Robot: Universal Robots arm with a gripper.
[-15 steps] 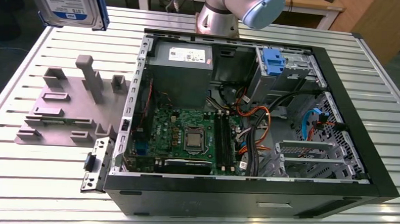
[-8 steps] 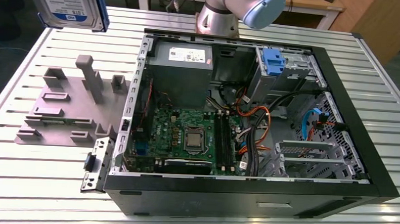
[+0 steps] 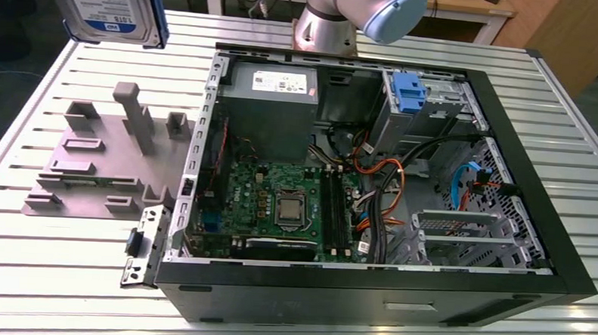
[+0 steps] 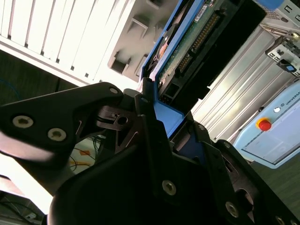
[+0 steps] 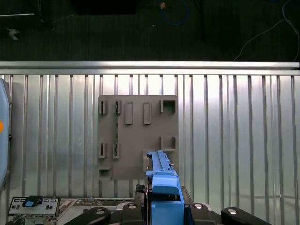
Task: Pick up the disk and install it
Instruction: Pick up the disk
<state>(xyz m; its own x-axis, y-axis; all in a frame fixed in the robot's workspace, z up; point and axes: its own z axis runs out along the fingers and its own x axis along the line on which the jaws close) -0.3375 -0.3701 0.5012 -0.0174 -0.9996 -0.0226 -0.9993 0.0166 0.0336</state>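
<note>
The gripper (image 4: 172, 118) is clamped on the disk (image 4: 185, 47) — in the second wrist view its black fingers (image 4: 147, 117) press the blue carrier rail from either side. The drive's green circuit board runs away from them, with connector pins showing along one edge. The first wrist view looks down the same blue rail, the drive seen edge-on between the black linkages. In the exterior view the disk hangs in the air at the upper corner on the exterior view's left. Its white-and-blue label faces the camera, a blue rail runs down one side, and it is clear of everything below.

Under it, in the first wrist view, a grey fixture plate (image 5: 136, 136) with slots and raised posts lies flat on the table (image 5: 225, 131) of aluminium slats. Beside the plate, toward the exterior view's right, the black computer case (image 3: 354, 291) lies on its side with the cover off. A green motherboard (image 3: 268, 189) sits in the middle, and behind it is a grey power supply (image 3: 272, 98) with a white sticker. A small blue latch (image 3: 408, 93) sits on the bay at the far corner, and a silver drive cage (image 3: 458, 235) is nearer the front. Orange and blue cables (image 3: 380, 171) loop between them. Beyond the case stands the arm's base (image 3: 326, 25) — and the second wrist view catches a pale pendant (image 4: 276, 136) with a red button in the background
</note>
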